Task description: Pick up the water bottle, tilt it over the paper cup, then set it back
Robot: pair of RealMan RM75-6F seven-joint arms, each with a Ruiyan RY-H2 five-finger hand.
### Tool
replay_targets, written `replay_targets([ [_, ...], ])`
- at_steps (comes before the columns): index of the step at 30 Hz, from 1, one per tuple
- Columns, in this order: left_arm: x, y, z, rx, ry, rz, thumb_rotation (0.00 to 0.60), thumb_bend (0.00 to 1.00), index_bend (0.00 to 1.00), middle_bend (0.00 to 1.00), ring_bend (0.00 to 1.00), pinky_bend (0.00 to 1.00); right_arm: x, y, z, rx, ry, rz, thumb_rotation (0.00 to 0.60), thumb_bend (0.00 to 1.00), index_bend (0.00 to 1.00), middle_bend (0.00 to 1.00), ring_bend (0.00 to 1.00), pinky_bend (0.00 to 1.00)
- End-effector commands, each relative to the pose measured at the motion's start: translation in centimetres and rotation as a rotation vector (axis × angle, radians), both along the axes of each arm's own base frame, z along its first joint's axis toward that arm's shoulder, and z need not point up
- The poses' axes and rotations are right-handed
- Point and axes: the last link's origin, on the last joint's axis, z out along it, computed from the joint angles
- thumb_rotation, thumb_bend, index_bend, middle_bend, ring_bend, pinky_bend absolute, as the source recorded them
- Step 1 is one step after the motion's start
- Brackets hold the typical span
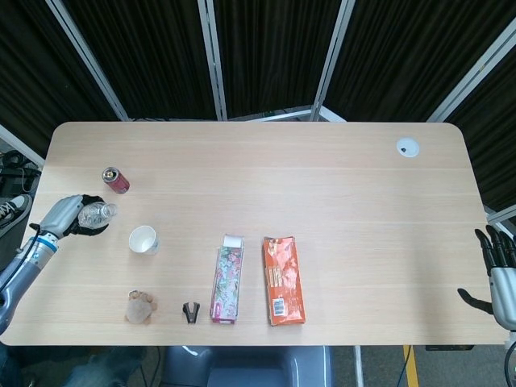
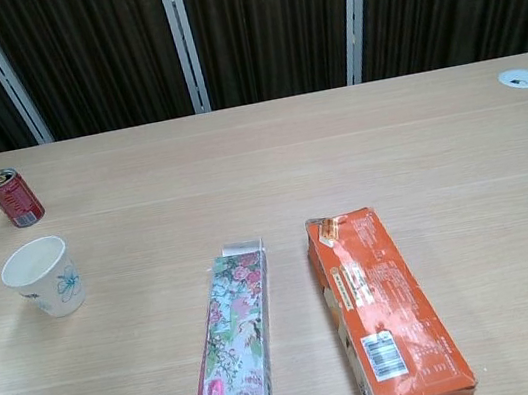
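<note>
Gripping the water bottle (image 1: 98,213) around its body, the left hand (image 1: 71,217) carries it left of the paper cup (image 1: 143,239). Uncapped, thin-walled and partly filled, it likely squashes and sloshes. The right hand (image 1: 498,274) hangs empty, fingers apart.

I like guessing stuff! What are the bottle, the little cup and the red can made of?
The water bottle in the left hand looks like clear, shiny plastic; you can see through it. The paper cup looks like matte white paper with a small printed picture. The red can is probably metal, judging by its silvery top rim.
</note>
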Motion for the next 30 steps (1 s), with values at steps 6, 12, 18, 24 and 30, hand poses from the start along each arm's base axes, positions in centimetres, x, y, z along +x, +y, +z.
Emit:
replay_targets([
  [6, -0.2, 0.7, -0.7, -0.029, 0.189, -0.078, 0.6, 0.35, 0.57, 0.52, 0.33, 0.37, -0.1, 0.0, 0.0, -0.001, 0.005, -0.009, 0.6, 0.0, 0.0, 0.0, 0.0, 0.0],
  [12, 0.3, 1.4, -0.8, -0.016, 0.248, -0.112, 0.6, 0.35, 0.57, 0.52, 0.33, 0.37, -0.2, -0.1, -0.1, 0.0, 0.003, -0.017, 0.6, 0.0, 0.0, 0.0, 0.0, 0.0],
  [18, 0.6, 1.8, -0.7, -0.01, 0.298, -0.137, 0.6, 0.35, 0.57, 0.52, 0.33, 0.37, -0.3, -0.1, -0.1, 0.001, 0.006, -0.02, 0.6, 0.0, 0.0, 0.0, 0.0, 0.0],
  [24, 0.5, 1.9, -0.8, -0.008, 0.4, -0.182, 0.6, 0.35, 0.57, 0.5, 0.33, 0.37, -0.3, -0.2, 0.0, -0.003, 0.003, -0.021, 0.6, 0.0, 0.0, 0.0, 0.0, 0.0],
  [30, 0.7, 1.9, -1.3, -0.006, 0.462, -0.219, 0.6, 0.35, 0.56, 0.5, 0.33, 0.37, -0.3, -0.1, 0.1, -0.007, 0.002, -0.023, 0.6, 0.0, 0.0, 0.0, 0.0, 0.0],
])
